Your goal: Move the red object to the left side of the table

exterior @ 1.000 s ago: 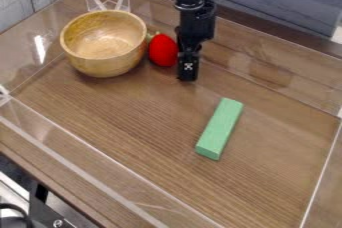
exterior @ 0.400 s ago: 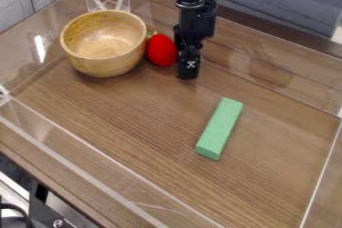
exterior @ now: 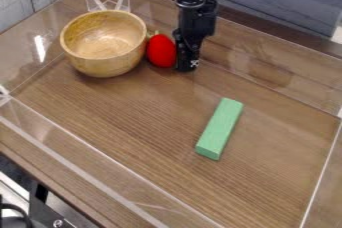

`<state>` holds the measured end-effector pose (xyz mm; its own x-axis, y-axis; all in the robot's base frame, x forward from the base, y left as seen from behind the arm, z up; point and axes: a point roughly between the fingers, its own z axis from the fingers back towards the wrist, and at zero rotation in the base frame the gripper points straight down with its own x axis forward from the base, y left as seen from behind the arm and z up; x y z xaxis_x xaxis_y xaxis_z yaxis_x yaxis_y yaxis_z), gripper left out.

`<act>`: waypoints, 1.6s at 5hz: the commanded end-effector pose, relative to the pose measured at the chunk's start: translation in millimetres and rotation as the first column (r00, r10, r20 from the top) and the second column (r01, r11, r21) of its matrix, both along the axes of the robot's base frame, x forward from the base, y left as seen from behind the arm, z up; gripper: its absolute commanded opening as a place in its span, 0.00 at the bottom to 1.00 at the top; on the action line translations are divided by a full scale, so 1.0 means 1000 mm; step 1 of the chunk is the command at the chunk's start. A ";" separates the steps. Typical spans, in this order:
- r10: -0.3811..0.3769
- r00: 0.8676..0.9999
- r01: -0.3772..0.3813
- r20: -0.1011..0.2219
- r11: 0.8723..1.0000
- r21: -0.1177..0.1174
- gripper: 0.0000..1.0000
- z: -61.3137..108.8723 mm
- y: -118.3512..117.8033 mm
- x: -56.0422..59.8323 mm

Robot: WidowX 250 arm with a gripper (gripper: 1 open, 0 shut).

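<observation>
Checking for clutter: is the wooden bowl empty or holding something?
Empty: the wooden bowl shows only bare inner wood; the red object sits outside it.

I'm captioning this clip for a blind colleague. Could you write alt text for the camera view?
A black robot gripper points straight down at the table, jaws shut, right beside a small red toy fruit; whether it grips the fruit is unclear. A wooden bowl sits left of the fruit, and a long green block lies nearer the camera.
</observation>
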<state>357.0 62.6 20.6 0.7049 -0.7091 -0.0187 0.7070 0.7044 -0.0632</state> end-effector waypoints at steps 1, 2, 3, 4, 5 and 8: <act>0.065 0.996 -0.065 0.067 0.998 0.004 0.00 0.025 0.007 0.001; 0.125 0.990 -0.125 0.072 0.992 -0.005 0.00 0.028 0.011 -0.005; 0.149 0.986 -0.148 0.070 0.989 -0.016 0.00 0.028 0.003 -0.011; 0.165 0.984 -0.163 0.063 0.986 -0.028 0.00 0.026 -0.006 -0.019; 0.119 0.991 -0.117 0.054 0.992 -0.040 0.00 0.036 -0.013 -0.024; 0.065 0.998 -0.065 0.005 0.995 -0.079 0.00 0.027 -0.025 -0.056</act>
<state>293.9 35.8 25.5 0.7484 -0.6632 -0.0091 0.6522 0.7383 -0.1718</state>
